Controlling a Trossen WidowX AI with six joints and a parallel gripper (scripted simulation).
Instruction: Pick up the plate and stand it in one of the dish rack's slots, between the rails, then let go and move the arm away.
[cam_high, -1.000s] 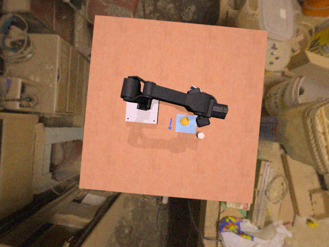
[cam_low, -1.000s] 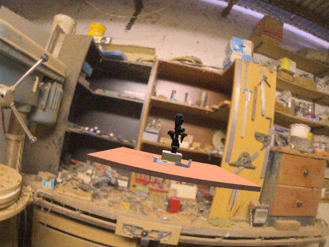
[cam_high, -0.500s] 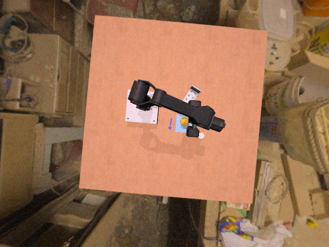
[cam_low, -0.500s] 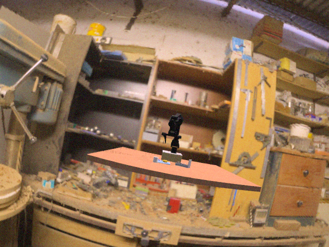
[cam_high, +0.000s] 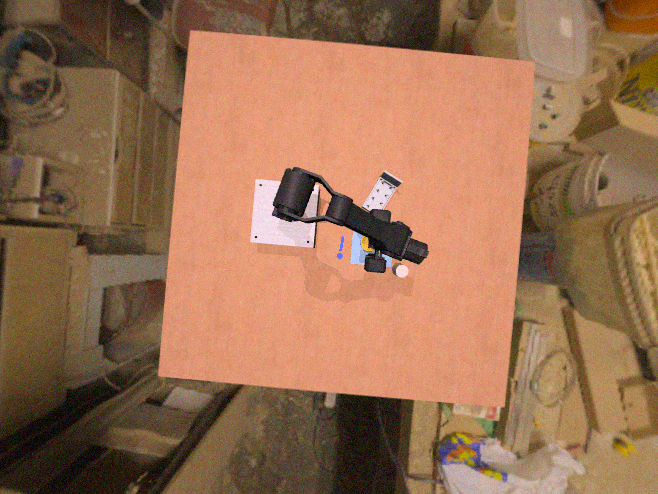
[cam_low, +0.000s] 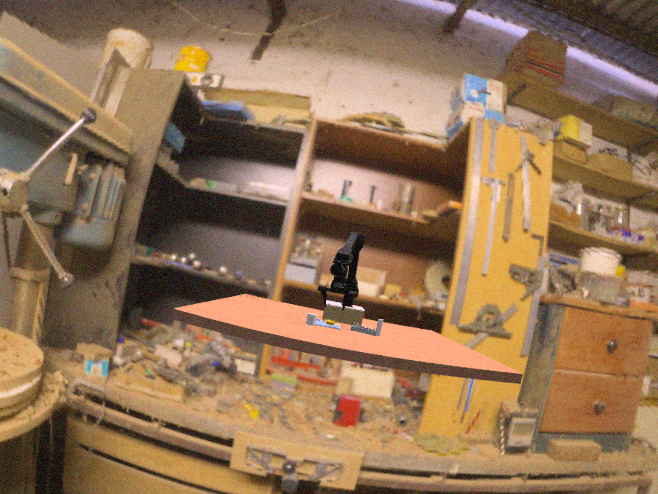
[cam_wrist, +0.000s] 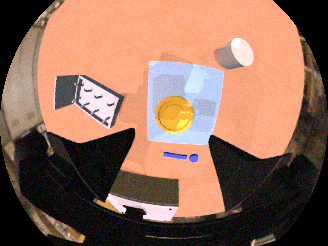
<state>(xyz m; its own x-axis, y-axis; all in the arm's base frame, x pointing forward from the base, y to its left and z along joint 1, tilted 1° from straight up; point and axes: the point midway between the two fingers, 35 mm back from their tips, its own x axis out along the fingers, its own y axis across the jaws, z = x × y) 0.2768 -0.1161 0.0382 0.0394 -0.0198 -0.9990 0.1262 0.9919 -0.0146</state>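
The yellow round plate (cam_high: 366, 243) (cam_low: 329, 322) (cam_wrist: 174, 114) lies flat on a light blue mat (cam_high: 356, 257) (cam_wrist: 212, 87). In the top view the arm partly hides the plate. The dish rack (cam_high: 391, 179) (cam_low: 365, 330) (cam_wrist: 66, 92) has a white base with small dark rails and a raised dark end wall; it stands apart from the mat, to the left in the wrist view, and holds nothing. My gripper (cam_high: 377, 239) (cam_low: 335, 304) (cam_wrist: 172, 135) is open and empty, above the plate, with its fingers wide to either side of it.
A grey cylinder with a white top (cam_high: 401, 270) (cam_low: 311, 319) (cam_wrist: 230, 56) stands beyond one corner of the mat. A blue spoon-like piece (cam_high: 341, 244) (cam_wrist: 175, 155) lies between the mat and the arm's white base plate (cam_high: 264, 212).
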